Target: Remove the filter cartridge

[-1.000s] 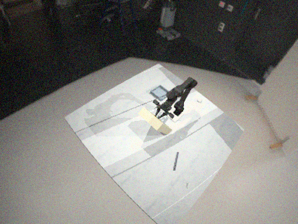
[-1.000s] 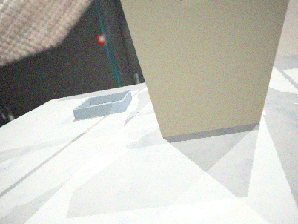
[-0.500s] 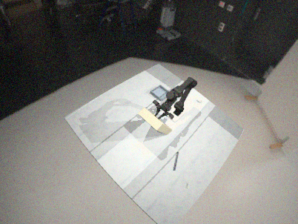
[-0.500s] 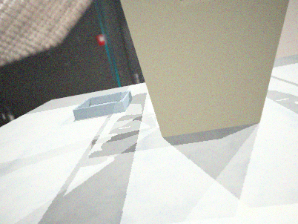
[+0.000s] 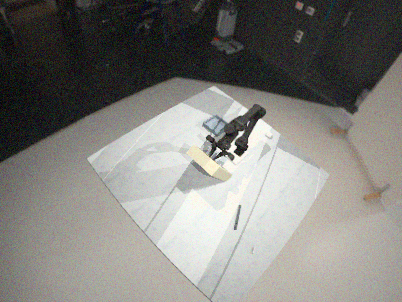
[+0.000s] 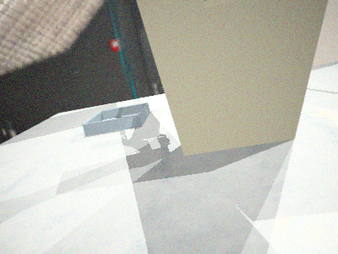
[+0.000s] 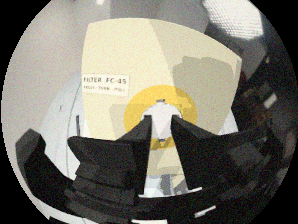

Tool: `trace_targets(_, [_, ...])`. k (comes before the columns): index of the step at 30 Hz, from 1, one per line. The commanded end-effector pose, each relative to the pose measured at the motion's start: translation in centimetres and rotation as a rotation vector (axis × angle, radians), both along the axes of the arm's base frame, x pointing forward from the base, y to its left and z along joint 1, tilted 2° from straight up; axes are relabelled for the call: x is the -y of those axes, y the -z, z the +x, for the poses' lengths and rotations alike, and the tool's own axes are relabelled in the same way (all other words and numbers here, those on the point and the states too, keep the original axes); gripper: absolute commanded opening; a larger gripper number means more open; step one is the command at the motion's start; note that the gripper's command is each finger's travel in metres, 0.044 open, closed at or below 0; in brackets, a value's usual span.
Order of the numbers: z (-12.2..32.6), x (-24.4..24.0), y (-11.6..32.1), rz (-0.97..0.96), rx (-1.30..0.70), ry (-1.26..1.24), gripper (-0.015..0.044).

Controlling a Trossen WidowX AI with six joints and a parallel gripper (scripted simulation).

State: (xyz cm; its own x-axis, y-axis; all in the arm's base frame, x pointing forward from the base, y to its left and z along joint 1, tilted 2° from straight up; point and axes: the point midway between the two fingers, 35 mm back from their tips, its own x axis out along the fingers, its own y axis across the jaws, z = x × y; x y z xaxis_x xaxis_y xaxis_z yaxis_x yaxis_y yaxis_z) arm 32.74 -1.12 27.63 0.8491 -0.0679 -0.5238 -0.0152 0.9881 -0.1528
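in a dark-backed room, on a pale tabletop [image 5: 187, 215] [image 6: 198, 210] [image 7: 60, 125], with gripper [image 5: 220, 155] [image 7: 160, 117] narrowed onto the white cartridge [image 7: 161, 111], apparently seated inside the yellow ring [image 7: 132, 112] of the panel [image 5: 207, 162] [image 6: 235, 84] [image 7: 117, 50], slots at 12 and 6 o'clock. at risk of slipping free if pulled on a shallow grip, or of jamming if drawn out askew, with the tray [image 5: 214, 123] [image 6: 111, 126] waiting towards 12 o'clock from above.

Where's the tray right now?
In the top view, the blue-grey tray sits on the table just left of the arm, beyond the cream panel.
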Motion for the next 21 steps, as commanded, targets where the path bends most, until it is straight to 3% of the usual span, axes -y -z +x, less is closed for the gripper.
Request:
trace_targets(1, [0.04, 0.05, -0.03, -0.005, 0.002, 0.0, 0.0])
trace_targets(21, [0.56, 0.0, 0.27, -0.552, -0.044, -0.343, 0.0])
